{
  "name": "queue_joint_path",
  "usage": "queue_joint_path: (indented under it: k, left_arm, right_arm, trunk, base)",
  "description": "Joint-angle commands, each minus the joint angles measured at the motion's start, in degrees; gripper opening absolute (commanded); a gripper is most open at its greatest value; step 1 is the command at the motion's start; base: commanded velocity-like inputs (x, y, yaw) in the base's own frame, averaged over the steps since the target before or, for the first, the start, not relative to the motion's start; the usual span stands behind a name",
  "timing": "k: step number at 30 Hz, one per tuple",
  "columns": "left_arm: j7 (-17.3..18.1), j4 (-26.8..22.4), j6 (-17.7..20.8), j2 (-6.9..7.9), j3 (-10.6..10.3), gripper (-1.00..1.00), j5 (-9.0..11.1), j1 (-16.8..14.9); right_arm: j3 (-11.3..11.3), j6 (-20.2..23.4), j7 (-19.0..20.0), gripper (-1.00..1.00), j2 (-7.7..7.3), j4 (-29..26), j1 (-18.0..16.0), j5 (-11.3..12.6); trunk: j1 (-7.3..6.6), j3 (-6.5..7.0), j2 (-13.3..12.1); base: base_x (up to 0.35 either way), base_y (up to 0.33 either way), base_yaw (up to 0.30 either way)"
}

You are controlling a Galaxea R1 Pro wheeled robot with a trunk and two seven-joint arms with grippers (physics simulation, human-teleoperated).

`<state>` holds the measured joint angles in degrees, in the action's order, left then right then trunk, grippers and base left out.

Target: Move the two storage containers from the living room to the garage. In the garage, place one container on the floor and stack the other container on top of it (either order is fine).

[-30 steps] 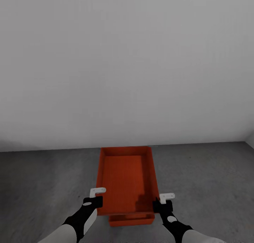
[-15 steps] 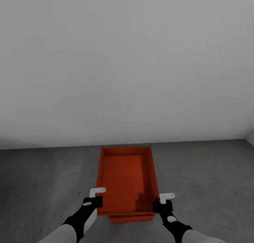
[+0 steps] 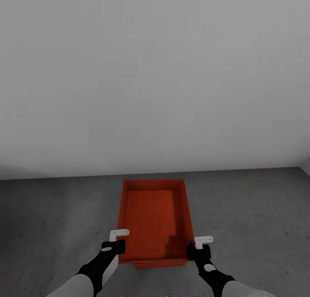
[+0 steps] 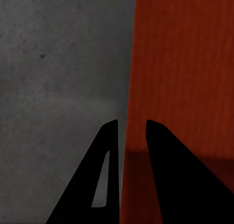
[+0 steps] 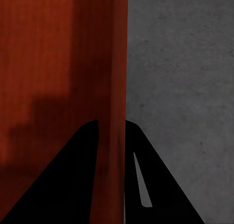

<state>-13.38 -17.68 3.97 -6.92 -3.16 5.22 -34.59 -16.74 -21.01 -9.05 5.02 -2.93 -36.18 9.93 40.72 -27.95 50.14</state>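
Holding the upper bin [image 3: 151, 217] by both long walls, the robot has it over the lower bin [image 3: 160, 265], of which just a strip of near wall peeks out beneath the held one's near edge. The lower bin sits out on the grey concrete floor [image 3: 51, 211] of the garage, near the foot of the pale wall [image 3: 155, 73].

The left gripper [image 3: 117, 241] straddles the left wall close to the near corner, one finger [image 4: 108, 177] outside and the other [image 4: 165, 175] inside, clamped on the thin red edge. The right gripper [image 3: 199, 245] does the same on the opposite wall.

Whether the upper bin already rests on the lower one, I can't tell from here.

Now for a tidy finish, I'd say: keep both hands level so the bin doesn't tip, line its near edge up over that strip below, and lower straight down. Let go on both sides together, only once it sits square. Thin walls like these could flex or skew if one side lets go first.
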Motion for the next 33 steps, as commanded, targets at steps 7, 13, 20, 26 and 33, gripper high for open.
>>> queue_joint_path:
  k: [7, 13, 20, 26, 33]
  left_arm:
    - [-0.6, -0.3, 0.3, 0.00, 0.5, -1.00, 0.0, 0.0]
    - [-0.6, -0.3, 0.4, -0.02, 0.5, -1.00, 0.0, 0.0]
    - [-0.6, -0.3, 0.4, -0.02, 0.6, -1.00, 0.0, 0.0]
    - [-0.6, -0.3, 0.4, -0.02, 0.5, -1.00, 0.0, 0.0]
    - [-0.6, -0.3, 0.4, 0.04, 0.5, -1.00, 0.0, 0.0]
  right_arm:
    - [1.4, -0.5, -0.6, -1.00, -0.01, 0.2, 0.0, 2.0]
    - [1.4, -0.5, -0.6, -1.00, -0.02, 0.2, 0.0, 2.0]
    - [1.4, -0.5, -0.6, -1.00, -0.05, 0.2, 0.0, 2.0]
    - [1.4, -0.5, -0.6, -1.00, -0.05, 0.2, 0.0, 2.0]
    - [1.4, -0.6, -0.7, -1.00, -0.05, 0.2, 0.0, 2.0]
  trunk:
    - [0.00, -0.69, 0.0]
    - [0.00, -1.24, 0.0]
    - [0.00, -1.88, 0.0]
    - [0.00, -2.42, 0.0]
    - [0.00, -2.81, 0.0]
  base:
    - [0.000, 0.000, 0.000]
    - [0.000, 0.000, 0.000]
    - [0.000, 0.000, 0.000]
    - [0.000, 0.000, 0.000]
    - [0.001, 0.000, 0.000]
